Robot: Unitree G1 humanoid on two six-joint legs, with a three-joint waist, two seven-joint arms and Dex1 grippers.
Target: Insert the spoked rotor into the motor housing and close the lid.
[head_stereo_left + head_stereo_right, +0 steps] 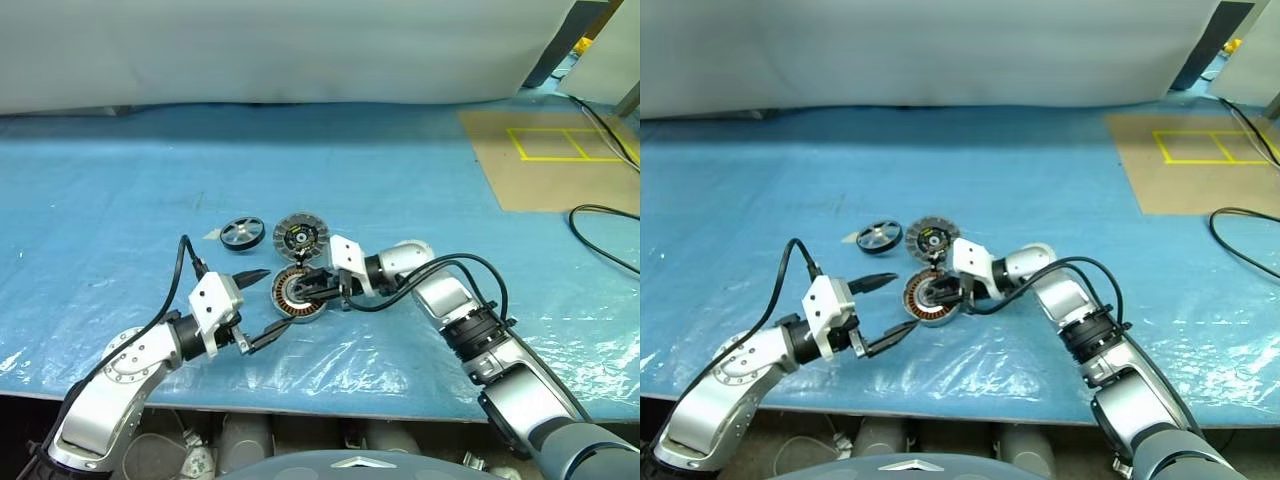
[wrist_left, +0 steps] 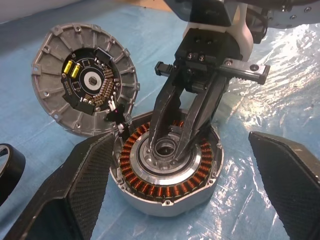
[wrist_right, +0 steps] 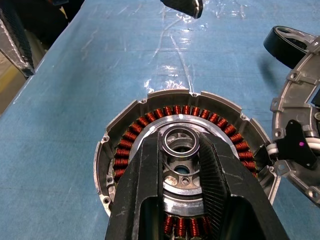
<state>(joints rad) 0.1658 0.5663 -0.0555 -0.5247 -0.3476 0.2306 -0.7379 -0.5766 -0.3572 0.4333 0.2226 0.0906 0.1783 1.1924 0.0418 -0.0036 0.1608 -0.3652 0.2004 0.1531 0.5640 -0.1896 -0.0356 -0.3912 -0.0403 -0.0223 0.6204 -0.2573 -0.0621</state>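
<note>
The motor housing lies flat on the blue sheet, copper windings up. My right claw reaches down into its pale centre, the two fingers drawn close on either side of the raised hub ring, pinching it. The lid lies just beyond the housing, ribbed face and black centre up, its rim next to the housing's. The spoked rotor rests a little to the left of the lid. My left claw is spread wide, hovering beside the housing's left edge, holding nothing
</note>
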